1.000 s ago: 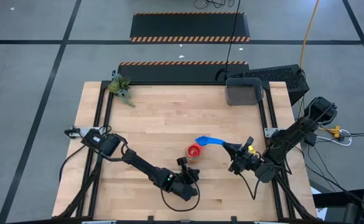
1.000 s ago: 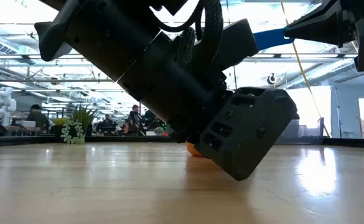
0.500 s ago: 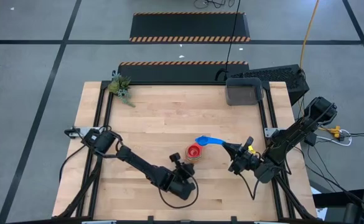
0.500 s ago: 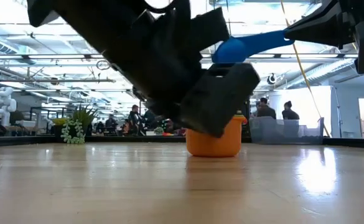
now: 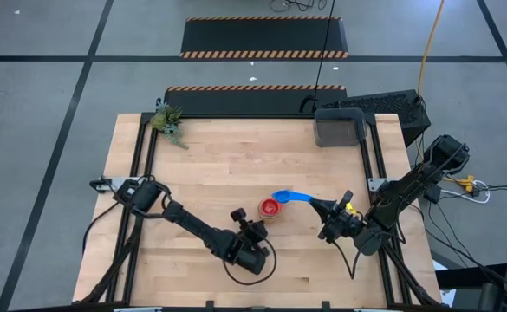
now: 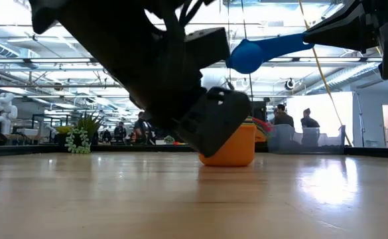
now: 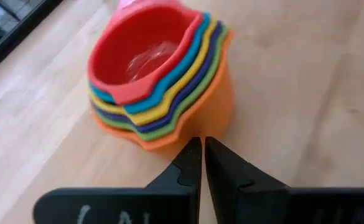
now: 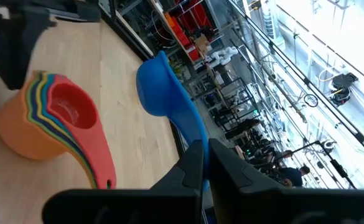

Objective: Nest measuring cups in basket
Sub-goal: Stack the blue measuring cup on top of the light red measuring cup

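A nested stack of measuring cups (image 7: pixel 160 81), orange outermost and red innermost, stands on its base on the wood right of the table's middle (image 5: pixel 270 209). My left gripper (image 7: pixel 201 146) is shut, and its tips stand at the foot of the orange cup's near wall (image 5: pixel 259 224). A blue cup (image 5: pixel 284 197) hangs in the air just right of the stack, with my right gripper (image 8: pixel 205 152) shut on its handle. The dark grey basket (image 5: pixel 340 128) stands at the far right with no cup in it. My left gripper's shut fingertips (image 7: pixel 194 155) stand right against the orange cup's lower wall (image 7: pixel 197 127), slanting down from the near side; whether they touch it I cannot tell. My right gripper pinches the blue cup's handle (image 8: pixel 191 134) near its free end between its two fingers. The fingers come in level from the table's right and lie along the handle. The cup is lifted clear, its bowl (image 6: pixel 247 56) above the stack's rim.
A black keyboard (image 5: pixel 381 106) lies behind the basket at the far right corner. A small green plant (image 5: pixel 168 121) stands at the far left corner. Bare wood lies between the stack and the basket.
My left gripper has drawn up and toward the table's left, and has turned at the wrist, staying shut; in the low view it has uncovered the orange stack. The stack and my right gripper with the blue cup have kept their places.
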{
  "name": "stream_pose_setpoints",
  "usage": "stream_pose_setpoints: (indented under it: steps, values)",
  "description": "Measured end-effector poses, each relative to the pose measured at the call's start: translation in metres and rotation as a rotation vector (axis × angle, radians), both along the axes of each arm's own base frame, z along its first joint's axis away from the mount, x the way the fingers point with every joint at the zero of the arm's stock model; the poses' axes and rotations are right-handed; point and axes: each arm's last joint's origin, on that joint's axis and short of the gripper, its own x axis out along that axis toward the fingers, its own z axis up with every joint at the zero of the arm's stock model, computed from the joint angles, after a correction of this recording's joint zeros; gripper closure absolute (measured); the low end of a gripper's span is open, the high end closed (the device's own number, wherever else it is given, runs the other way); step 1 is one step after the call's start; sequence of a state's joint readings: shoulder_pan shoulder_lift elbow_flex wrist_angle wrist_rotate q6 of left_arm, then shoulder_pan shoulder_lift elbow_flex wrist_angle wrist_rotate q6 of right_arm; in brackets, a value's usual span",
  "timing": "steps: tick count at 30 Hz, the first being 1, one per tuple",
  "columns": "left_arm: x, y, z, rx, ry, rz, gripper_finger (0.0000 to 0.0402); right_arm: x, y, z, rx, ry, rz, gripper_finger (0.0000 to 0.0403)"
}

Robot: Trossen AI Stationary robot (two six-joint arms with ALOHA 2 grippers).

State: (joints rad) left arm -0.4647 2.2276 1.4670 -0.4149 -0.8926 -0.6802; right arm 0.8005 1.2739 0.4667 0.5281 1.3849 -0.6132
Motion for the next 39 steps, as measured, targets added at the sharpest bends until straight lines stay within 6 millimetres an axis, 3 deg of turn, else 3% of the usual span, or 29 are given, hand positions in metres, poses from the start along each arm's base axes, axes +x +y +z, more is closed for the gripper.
stream_pose_setpoints:
  steps: [13, 20, 25, 29, 34, 39]
  values:
    - [0.008, 0.04, -0.002, 0.06, 0.062, 0.106, 0.0378, 0.0, 0.0, -0.002, -0.003, 0.009, 0.002, 0.0403]
    - [0.014, 0.065, 0.001, 0.107, 0.13, 0.111, 0.0378, -0.003, -0.007, -0.015, 0.022, 0.053, 0.056, 0.0403]
    - [0.01, 0.076, 0.024, 0.111, 0.151, 0.124, 0.0378, -0.001, -0.016, -0.022, -0.01, 0.095, 0.045, 0.0403]
    - [-0.002, 0.08, 0.058, 0.102, 0.138, 0.144, 0.0378, 0.005, -0.022, -0.028, -0.051, 0.179, 0.089, 0.0403]
    - [-0.021, 0.08, 0.098, 0.072, 0.086, 0.174, 0.0378, 0.014, -0.027, -0.041, -0.183, 0.296, 0.074, 0.0403]
    - [-0.033, 0.074, 0.122, 0.068, 0.034, 0.16, 0.0378, 0.024, -0.03, -0.046, -0.239, 0.313, 0.04, 0.0403]
